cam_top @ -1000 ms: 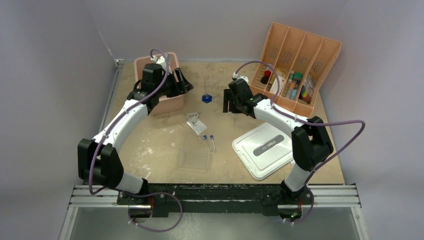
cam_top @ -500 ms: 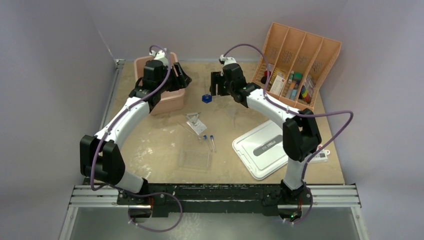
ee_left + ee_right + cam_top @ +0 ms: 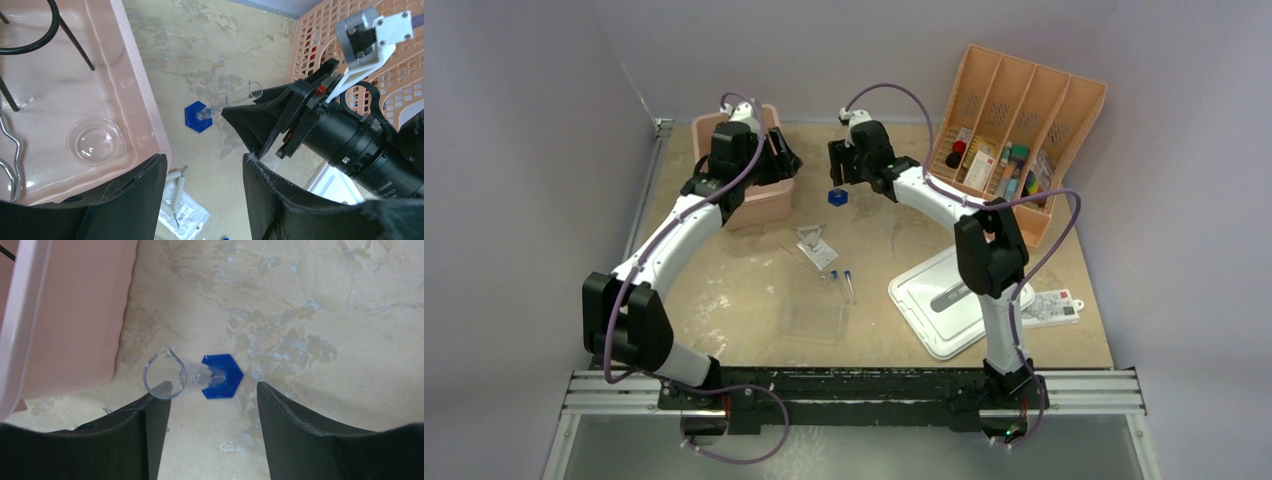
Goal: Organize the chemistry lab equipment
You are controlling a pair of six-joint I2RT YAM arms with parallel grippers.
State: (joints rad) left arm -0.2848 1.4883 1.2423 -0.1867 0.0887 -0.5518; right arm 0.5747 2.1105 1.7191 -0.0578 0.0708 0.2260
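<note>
A small clear cylinder on a blue hexagonal base stands on the table, right of the pink bin. My right gripper hangs open just above it, and the glass rim shows by the left fingertip. My left gripper is open and empty over the bin's right rim. Inside the bin lie a black wire ring and a clear dish. The wire triangle, two blue-capped tubes and a clear plastic tray lie mid-table.
An orange divided organizer with small items leans at the back right. A white lid lies at the front right with a label card beside it. The right arm's wrist fills the right of the left wrist view.
My right arm has swung left and back from near the organizer to just above the blue-based glass piece. The left arm has barely shifted over the bin.
</note>
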